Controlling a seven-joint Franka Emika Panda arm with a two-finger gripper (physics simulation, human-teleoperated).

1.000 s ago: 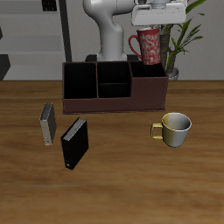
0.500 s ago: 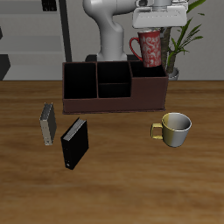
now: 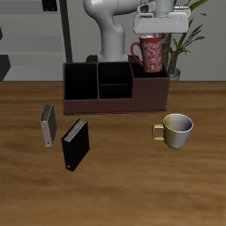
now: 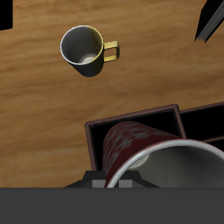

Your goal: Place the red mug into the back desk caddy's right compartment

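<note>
Red mug [image 3: 150,53] hangs clamped in your jaws above the right compartment [image 3: 149,88] of the back desk caddy [image 3: 113,86]. Its base shows just above the caddy's front wall; fingertips are unseen. Yellow mug [image 3: 175,129] sits nearer the worktop's [image 3: 132,177] front.

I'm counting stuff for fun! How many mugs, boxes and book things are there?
Mugs: 2, the red mug and the yellow mug
Caddy boxes: 1, the back desk caddy
Book-like things: 2, black and grey
Total: 5
</note>
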